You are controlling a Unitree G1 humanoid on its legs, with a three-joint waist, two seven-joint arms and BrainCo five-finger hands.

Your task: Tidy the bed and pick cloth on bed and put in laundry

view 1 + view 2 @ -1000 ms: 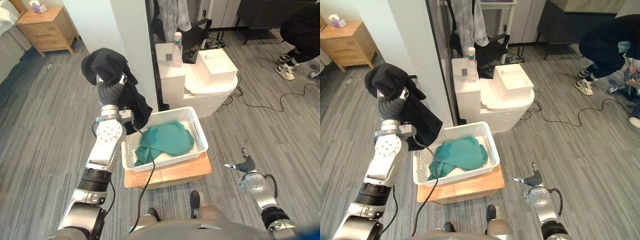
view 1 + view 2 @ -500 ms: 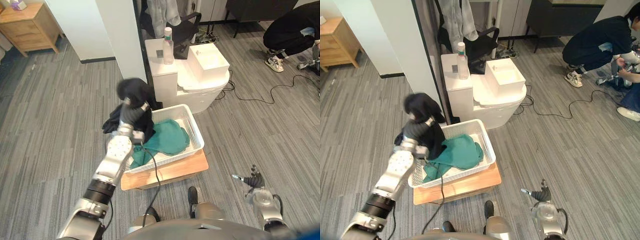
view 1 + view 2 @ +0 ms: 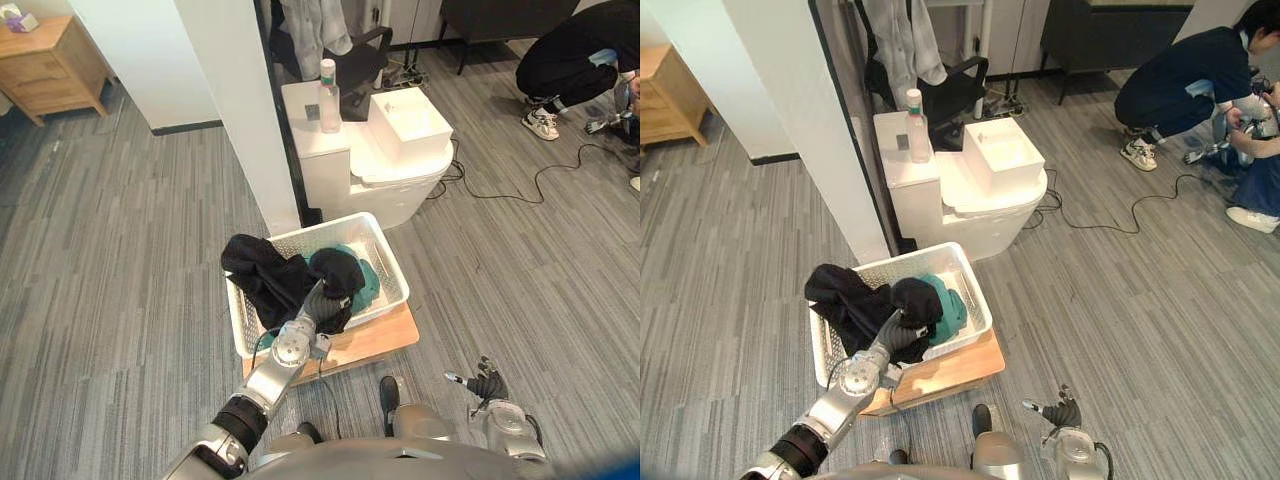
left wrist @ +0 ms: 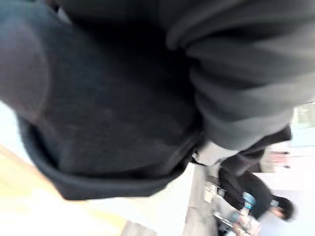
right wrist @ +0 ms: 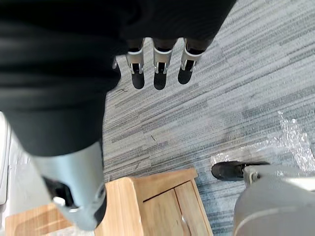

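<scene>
— So what has changed with the crumpled black cloth (image 3: 262,276)?
— A second ago the left hand (image 3: 321,304) held it high, off to one side of the white slatted plastic laundry basket (image 3: 392,262). Half a second ago it was at the rim. Now the arm has come down, and the cloth lies inside the basket, heaped over and beyond that hand and reaching the rim on the hand's left. The head camera has shifted too, so the room's slide is no move of the things.
— What lies beside it?
— A teal cloth (image 3: 368,282), just to the hand's right in the basket, partly covered by the black one. The basket sits on a low wooden stand (image 3: 392,335).
— Is the left hand gripping?
— I cannot tell. Its fingers are buried in the black cloth, and its wrist view has dark folds right against it.
— And the right hand (image 5: 157,56)?
— Low over the grey floor (image 5: 236,98) as before, well apart from the basket. Its fingers are straight and loose, holding nothing.
</scene>
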